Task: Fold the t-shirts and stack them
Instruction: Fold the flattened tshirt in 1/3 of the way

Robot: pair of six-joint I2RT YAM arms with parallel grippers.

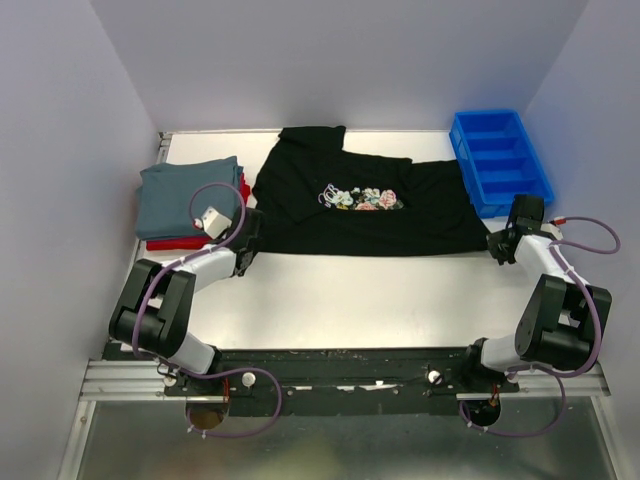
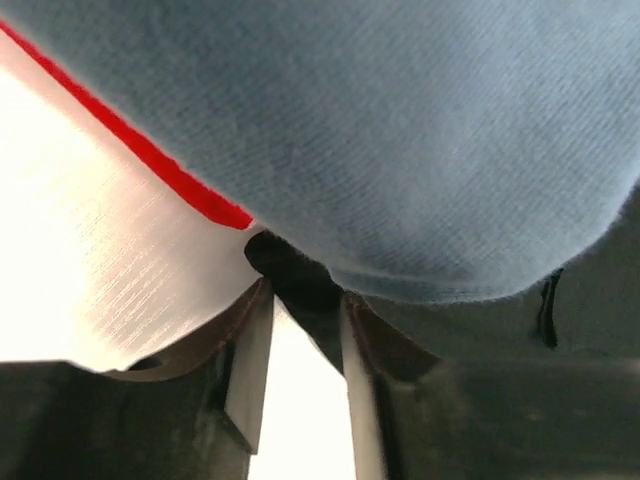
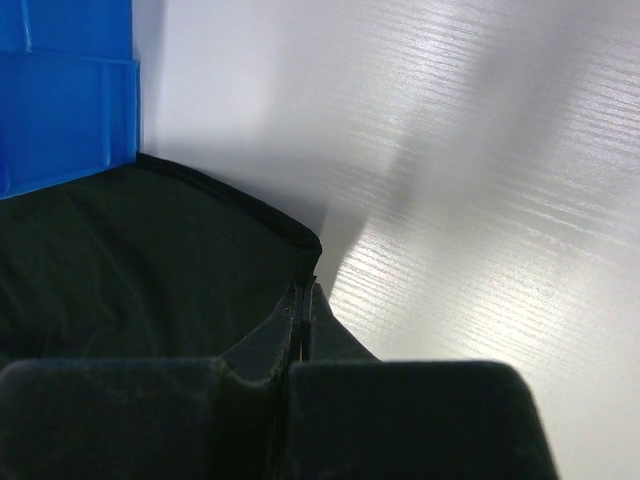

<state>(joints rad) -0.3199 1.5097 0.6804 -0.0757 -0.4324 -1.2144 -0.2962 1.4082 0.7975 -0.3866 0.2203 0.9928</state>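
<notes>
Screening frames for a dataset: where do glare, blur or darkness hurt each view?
Top external: even, sharp, though the black t-shirt swallows fold detail. Left wrist: table blown out white; grey-blue t-shirt crowds the frame. Right wrist: right claw blurred up close; streaky sheen on the table.

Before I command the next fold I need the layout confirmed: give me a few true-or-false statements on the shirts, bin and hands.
1. The grey-blue t-shirt lies folded on the red t-shirt. True.
2. The black t-shirt sits in the blue bin. False: it lies spread on the table, beside the bin.
3. The right hand is shut on the black t-shirt's near right corner. True.
4. The left hand hovers over the blue bin. False: it is at the black t-shirt's near left corner, next to the stack.
</notes>
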